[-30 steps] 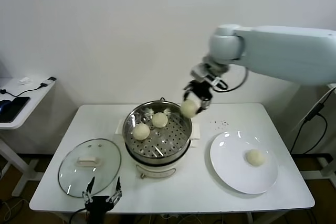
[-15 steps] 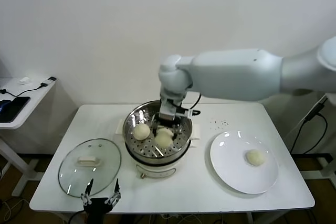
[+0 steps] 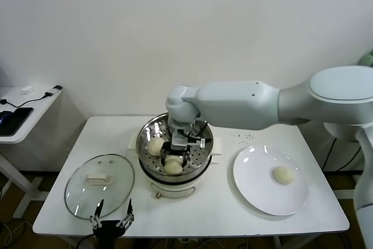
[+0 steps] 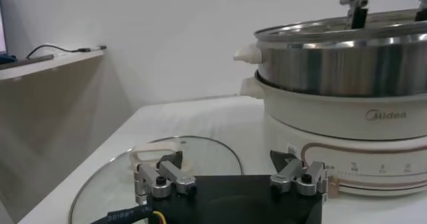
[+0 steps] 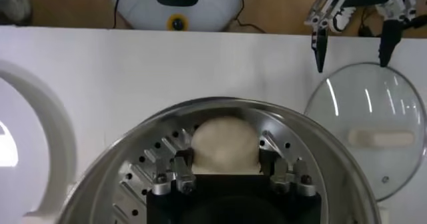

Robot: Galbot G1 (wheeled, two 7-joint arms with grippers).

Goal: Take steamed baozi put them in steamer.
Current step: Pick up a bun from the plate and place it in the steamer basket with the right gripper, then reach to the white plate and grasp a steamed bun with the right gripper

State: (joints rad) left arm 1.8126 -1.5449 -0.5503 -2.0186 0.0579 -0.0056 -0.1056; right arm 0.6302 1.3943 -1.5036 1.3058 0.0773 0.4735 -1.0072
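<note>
The steel steamer (image 3: 143, 141) stands at the table's middle on its cream base (image 4: 333, 122). My right gripper (image 3: 173, 160) reaches down into it, opening around a steamed baozi (image 5: 225, 142) that sits low on the perforated tray (image 5: 137, 179), near the front wall. Its fingers (image 5: 179, 162) are on both sides of the bun. A second baozi (image 3: 155, 146) lies at the tray's left. Another baozi (image 3: 284, 174) rests on the white plate (image 3: 256, 188) at the right. My left gripper (image 4: 227, 157) hangs open and empty at the table's front edge, left of the steamer.
A glass lid (image 3: 99, 186) with a white handle lies flat at the front left, just beyond the left gripper. A side table (image 3: 23, 109) with cables stands off to the left. Dark specks (image 3: 243, 138) dot the tabletop behind the plate.
My right arm swung from above the steamer's right rim down into the pot, carrying the baozi to the tray's front. The left arm stayed put.
</note>
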